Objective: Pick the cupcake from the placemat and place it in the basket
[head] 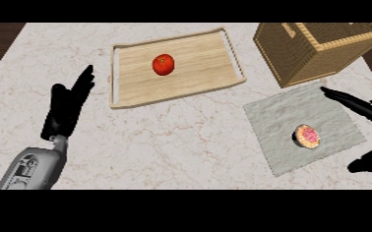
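A cupcake [307, 136] lies on a grey placemat [283, 115] beside the wicker basket [305, 54]. The right hand [347, 101] spreads open to the right of it, holding nothing; the left hand [67, 105] is held open, empty, above the worktop [181, 142].

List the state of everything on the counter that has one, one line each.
Pink-frosted cupcake: lying on the placemat, not held.
Grey cloth placemat: flat beside the basket.
Woven wicker basket: upright, inside hidden.
Red tomato: resting on the tray.
Wooden tray: flat on the counter.
Left hand: open, held above the counter.
Right hand: open, to the right of the cupcake.
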You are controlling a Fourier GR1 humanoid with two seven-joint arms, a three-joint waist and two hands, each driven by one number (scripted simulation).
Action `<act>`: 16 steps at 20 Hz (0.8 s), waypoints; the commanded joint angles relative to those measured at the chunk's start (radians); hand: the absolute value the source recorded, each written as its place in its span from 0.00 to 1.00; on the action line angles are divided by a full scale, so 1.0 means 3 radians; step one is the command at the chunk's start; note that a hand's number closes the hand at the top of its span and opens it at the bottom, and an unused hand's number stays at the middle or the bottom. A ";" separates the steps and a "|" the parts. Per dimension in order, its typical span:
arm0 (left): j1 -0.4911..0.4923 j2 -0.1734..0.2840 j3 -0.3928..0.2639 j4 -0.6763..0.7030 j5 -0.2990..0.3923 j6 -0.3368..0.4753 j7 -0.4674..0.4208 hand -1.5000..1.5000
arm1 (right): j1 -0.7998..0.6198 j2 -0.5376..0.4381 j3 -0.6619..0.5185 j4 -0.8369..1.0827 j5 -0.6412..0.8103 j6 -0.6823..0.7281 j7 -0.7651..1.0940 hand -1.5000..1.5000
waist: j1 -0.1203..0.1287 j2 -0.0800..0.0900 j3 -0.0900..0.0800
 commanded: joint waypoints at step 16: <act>0.0209 -0.0168 0.0363 -0.0105 -0.0182 -0.0362 -0.0102 0.50 | -0.0206 0.0513 -0.0010 0.0319 0.0644 0.0208 -0.0046 0.00 | 0.0011 0.0003 0.0000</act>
